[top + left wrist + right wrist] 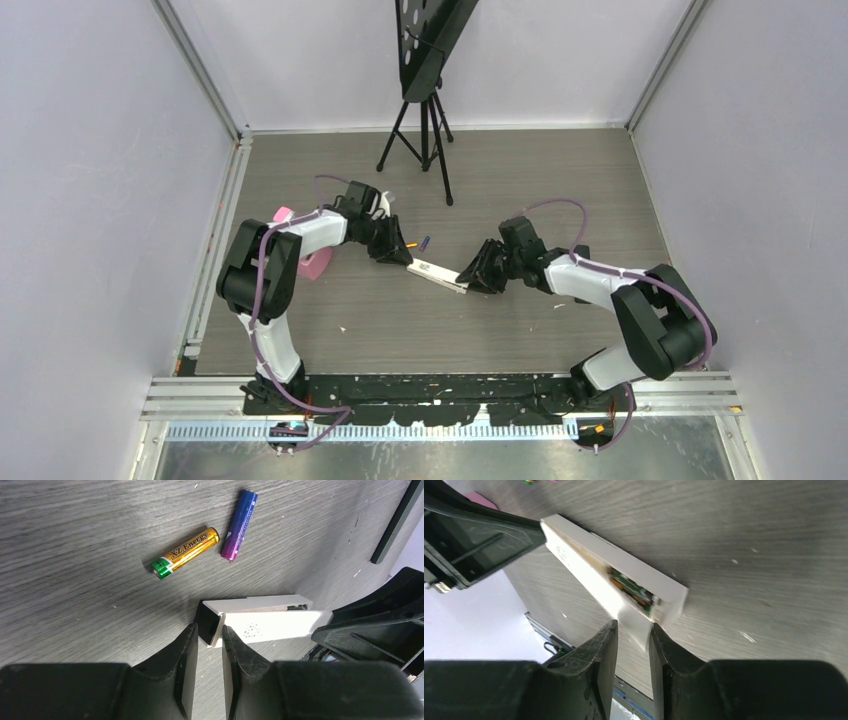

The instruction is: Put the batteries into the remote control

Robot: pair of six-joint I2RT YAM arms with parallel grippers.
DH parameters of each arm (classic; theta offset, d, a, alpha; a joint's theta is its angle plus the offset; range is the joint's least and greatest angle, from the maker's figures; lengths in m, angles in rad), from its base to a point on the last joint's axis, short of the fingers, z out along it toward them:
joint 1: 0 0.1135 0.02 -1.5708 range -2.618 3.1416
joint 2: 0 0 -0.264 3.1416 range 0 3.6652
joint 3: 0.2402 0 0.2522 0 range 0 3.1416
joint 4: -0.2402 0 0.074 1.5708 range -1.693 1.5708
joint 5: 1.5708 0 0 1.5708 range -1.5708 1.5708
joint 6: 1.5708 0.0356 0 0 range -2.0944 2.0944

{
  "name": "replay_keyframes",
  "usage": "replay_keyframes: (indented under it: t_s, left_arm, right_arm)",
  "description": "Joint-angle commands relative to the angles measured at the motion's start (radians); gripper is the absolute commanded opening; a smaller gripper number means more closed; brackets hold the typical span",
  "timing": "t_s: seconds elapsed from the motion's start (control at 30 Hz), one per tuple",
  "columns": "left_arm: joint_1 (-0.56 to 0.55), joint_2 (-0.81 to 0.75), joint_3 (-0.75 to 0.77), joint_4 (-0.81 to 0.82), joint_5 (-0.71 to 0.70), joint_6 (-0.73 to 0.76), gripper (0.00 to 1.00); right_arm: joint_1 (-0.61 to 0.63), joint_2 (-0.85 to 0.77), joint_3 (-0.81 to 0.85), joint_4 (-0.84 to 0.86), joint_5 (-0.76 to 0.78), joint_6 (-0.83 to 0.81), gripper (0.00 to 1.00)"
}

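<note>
Left claw [210,632] is pinching one short end of the remote [270,622]. Its jaws are nearly together with that corner sitting right between them, so I'm reading it as clamped on. Pretty sure it's doing anchor duty, holding the remote flat on the table [75,580] so it isn't sliding around while the other arm is working on the far end.

Right claw [633,630] is sitting at that opposite end, jaws only a little apart, with a thin white flap [630,617] poking in between them. I'm guessing that's the battery cover. That bit is looking blurry, though, so I can't tell whether the claw is actually gripping it or just straddling it. Next to the flap the compartment [631,587] is showing open, with green and coppery bits inside and no cells that I'm seeing.

Only two batteries are showing up: the orange-yellow battery [186,553] and the purple battery [239,525]. They're lying loose on the table just beyond the remote, close together but not touching, and neither claw is on them. So loading isn't happening yet. I'm thinking both arms are getting the slot accessible first.
</note>
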Motion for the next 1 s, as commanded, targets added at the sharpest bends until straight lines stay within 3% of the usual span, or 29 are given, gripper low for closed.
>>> replay_keyframes:
  t_s: [0.0, 0.23, 0.53, 0.7, 0.97]
  left_arm:
    - [-0.004, 0.032, -0.011, -0.09, -0.118, 0.061, 0.24]
    - [-0.004, 0.038, -0.01, -0.092, -0.118, 0.065, 0.25]
    - [-0.004, 0.037, -0.007, -0.087, -0.105, 0.065, 0.24]
    - [-0.004, 0.037, -0.008, -0.089, -0.103, 0.065, 0.24]
    - [-0.004, 0.033, -0.01, -0.087, -0.092, 0.067, 0.22]
  right_arm:
    - [0.002, -0.075, -0.007, -0.153, 0.042, -0.048, 0.36]
    - [0.002, -0.158, -0.013, -0.241, 0.101, -0.07, 0.43]
    - [0.002, -0.091, -0.003, -0.181, 0.152, -0.078, 0.47]
    - [0.007, -0.035, 0.005, -0.14, 0.152, -0.074, 0.44]
    - [0.017, 0.005, -0.008, -0.149, 0.179, -0.075, 0.29]
